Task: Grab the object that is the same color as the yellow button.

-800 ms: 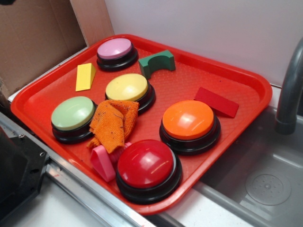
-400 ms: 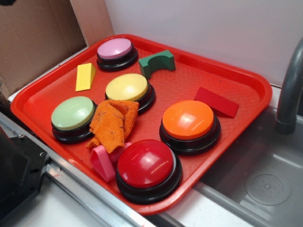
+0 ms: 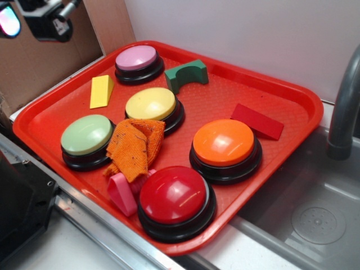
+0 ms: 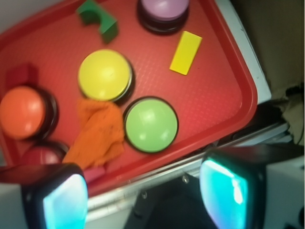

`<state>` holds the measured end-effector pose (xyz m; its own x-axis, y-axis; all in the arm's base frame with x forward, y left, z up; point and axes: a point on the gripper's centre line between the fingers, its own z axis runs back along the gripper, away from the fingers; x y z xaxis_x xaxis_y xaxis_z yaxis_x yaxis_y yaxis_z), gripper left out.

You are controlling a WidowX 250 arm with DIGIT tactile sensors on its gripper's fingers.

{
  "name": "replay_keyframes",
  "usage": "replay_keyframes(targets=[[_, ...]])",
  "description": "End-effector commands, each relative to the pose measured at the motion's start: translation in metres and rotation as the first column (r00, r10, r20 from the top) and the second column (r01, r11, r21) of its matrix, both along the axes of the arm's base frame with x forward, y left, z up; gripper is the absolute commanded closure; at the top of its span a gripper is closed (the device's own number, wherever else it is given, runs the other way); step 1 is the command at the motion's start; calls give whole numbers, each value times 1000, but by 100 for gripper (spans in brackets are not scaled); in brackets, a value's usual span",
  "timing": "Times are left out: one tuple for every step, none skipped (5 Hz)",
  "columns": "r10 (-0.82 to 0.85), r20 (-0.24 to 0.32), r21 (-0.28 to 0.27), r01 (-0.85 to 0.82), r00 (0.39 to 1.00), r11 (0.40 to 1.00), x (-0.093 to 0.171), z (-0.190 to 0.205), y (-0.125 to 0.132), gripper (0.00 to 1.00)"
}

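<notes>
The yellow wedge block (image 3: pixel 101 91) lies flat on the red tray (image 3: pixel 270 90), at its back left, between the pink button and the light green button. It also shows in the wrist view (image 4: pixel 186 52). The yellow button (image 3: pixel 151 104) stands mid-tray on a black base and shows in the wrist view (image 4: pixel 105 75). My gripper (image 3: pixel 28 19) hangs high at the top left, above and outside the tray's left edge, well apart from the wedge. In the wrist view the gripper (image 4: pixel 147 200) has its cyan pads (image 4: pixel 224 191) wide apart with nothing between them.
On the tray: a pink button (image 3: pixel 136 58), green arch block (image 3: pixel 187 73), light green button (image 3: pixel 86 135), orange cloth (image 3: pixel 134 146), orange button (image 3: pixel 224 142), red wedge (image 3: pixel 257 121), red button (image 3: pixel 173 195), pink block (image 3: pixel 121 194). A sink (image 3: pixel 315 214) and faucet (image 3: pixel 343 112) are at the right; cardboard (image 3: pixel 39 62) is at the left.
My gripper has come into the exterior view at the top left corner. Nothing on the tray has moved.
</notes>
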<state>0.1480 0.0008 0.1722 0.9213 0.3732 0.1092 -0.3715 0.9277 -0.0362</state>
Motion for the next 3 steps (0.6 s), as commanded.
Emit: replay_keyframes(targets=[[278,47,66,-281,959,957,43,-66,46,0],[382,60,76,-386,922,919,58,-93,69,0],[458,56,98,-461,887,882,68,-117,93,0]])
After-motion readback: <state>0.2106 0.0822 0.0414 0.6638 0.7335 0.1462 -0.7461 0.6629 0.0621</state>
